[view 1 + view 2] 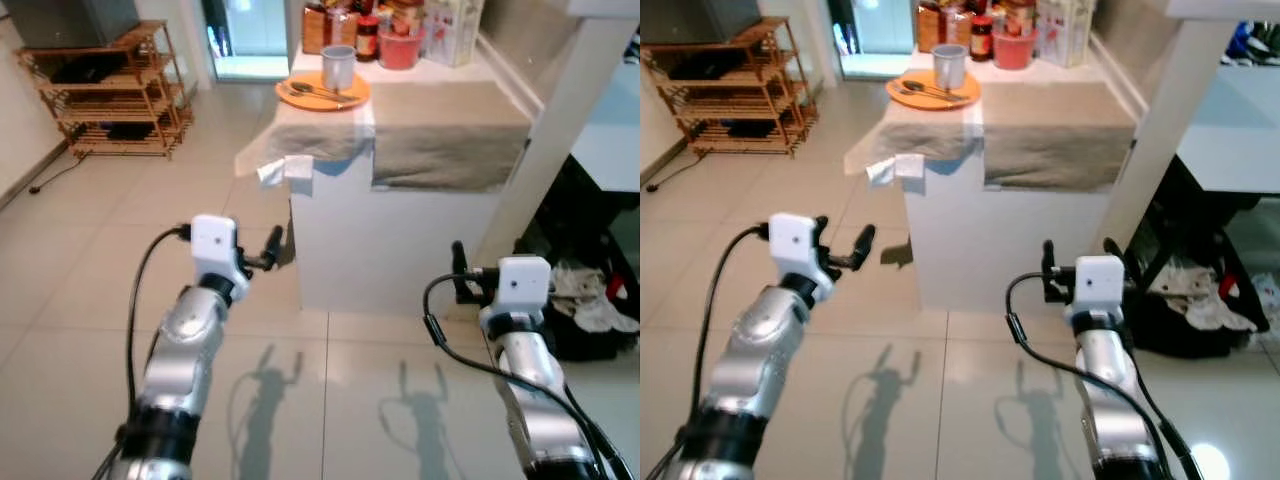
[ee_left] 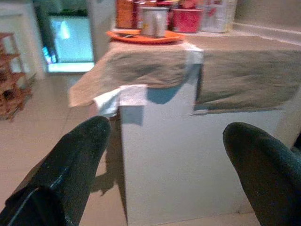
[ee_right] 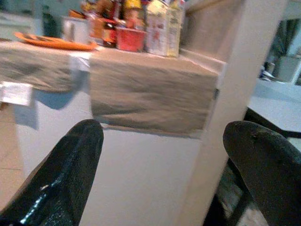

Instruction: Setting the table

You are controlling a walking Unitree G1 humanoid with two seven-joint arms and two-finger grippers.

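An orange plate [image 1: 322, 93] sits at the near left corner of a white table [image 1: 390, 250] covered by beige cloths [image 1: 450, 135]. On the plate stand a metal cup [image 1: 338, 67] and a spoon [image 1: 315, 90]. A red bowl [image 1: 398, 48] and several jars stand behind it. My left gripper [image 1: 272, 250] is raised in front of the table's near left corner, open and empty. My right gripper [image 1: 460, 268] is held up near the table's right side, also open and empty. Both are well short of the plate. In the wrist views the left fingers [image 2: 70, 165] and the right fingers [image 3: 66, 169] are spread wide.
A wooden shelf rack [image 1: 110, 90] stands at the far left by a bright doorway [image 1: 245, 35]. A white post [image 1: 560, 130] rises right of the table, with a pile of clothes [image 1: 590, 300] on the floor behind it. Tiled floor [image 1: 330, 400] lies between me and the table.
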